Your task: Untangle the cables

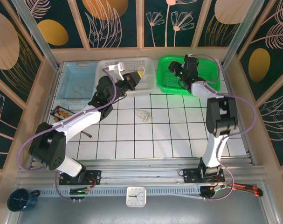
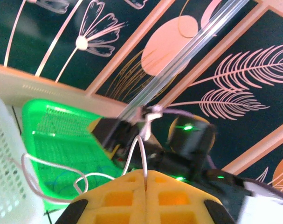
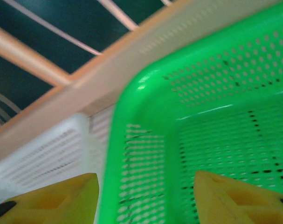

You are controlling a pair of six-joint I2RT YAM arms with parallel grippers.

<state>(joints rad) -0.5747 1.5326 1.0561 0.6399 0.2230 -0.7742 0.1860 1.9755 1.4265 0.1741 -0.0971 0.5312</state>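
Yellow fingers of the left pincer (image 2: 145,173) are pressed together on a thin white cable (image 2: 145,161). The cable goes up from them and also loops away to their left, near the white basket (image 2: 6,163). Beyond this pincer stands the green basket (image 2: 38,114). Over it hangs the right pincer (image 3: 145,186), fingers apart, with nothing between them. On the tiled surface (image 1: 178,135), nearer the arm bases than both pincers, lies a small tangle of cables (image 1: 142,115). A blue basket (image 1: 66,77) stands left of the left pincer.
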